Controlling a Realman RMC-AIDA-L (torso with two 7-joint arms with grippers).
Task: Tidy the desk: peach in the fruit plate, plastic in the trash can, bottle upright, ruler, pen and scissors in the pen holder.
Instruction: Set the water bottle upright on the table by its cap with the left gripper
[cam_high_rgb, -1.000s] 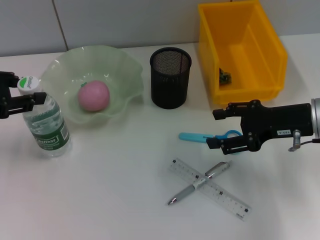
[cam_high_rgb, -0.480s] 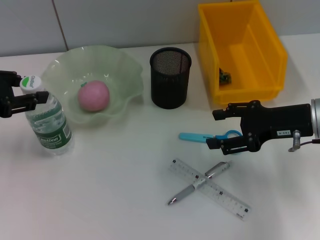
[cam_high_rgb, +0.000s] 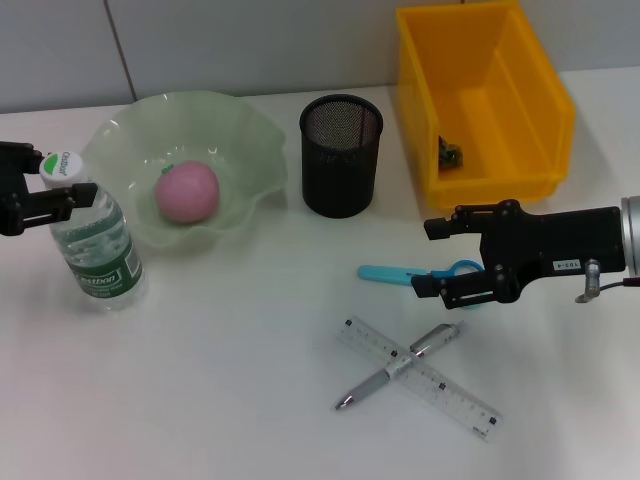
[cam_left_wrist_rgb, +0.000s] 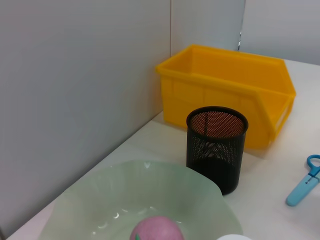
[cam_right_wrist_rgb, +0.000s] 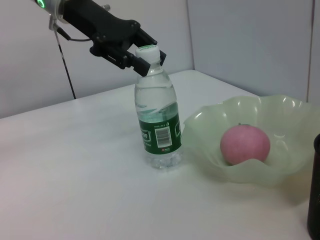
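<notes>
The clear water bottle (cam_high_rgb: 97, 245) with a green label stands upright at the left, beside the green fruit plate (cam_high_rgb: 245, 135). My left gripper (cam_high_rgb: 45, 190) is shut on its neck under the white cap; the right wrist view shows the gripper (cam_right_wrist_rgb: 143, 56) and the bottle (cam_right_wrist_rgb: 158, 122). The pink peach (cam_high_rgb: 186, 192) lies in the plate. My right gripper (cam_high_rgb: 436, 257) is open and empty, hovering over the handles of the blue scissors (cam_high_rgb: 395, 273). The pen (cam_high_rgb: 397, 366) lies crossed over the clear ruler (cam_high_rgb: 440, 385) near the front. The black mesh pen holder (cam_high_rgb: 341, 155) stands mid-table.
A yellow bin (cam_high_rgb: 520, 60) at the back right holds a small dark scrap (cam_high_rgb: 450, 154). The left wrist view shows the pen holder (cam_left_wrist_rgb: 217, 145), bin (cam_left_wrist_rgb: 225, 85), plate (cam_left_wrist_rgb: 100, 210), peach (cam_left_wrist_rgb: 156, 229) and scissors (cam_left_wrist_rgb: 303, 184). A grey wall runs behind.
The bottle has barely moved, still held by my left gripper. The right arm has barely moved.
</notes>
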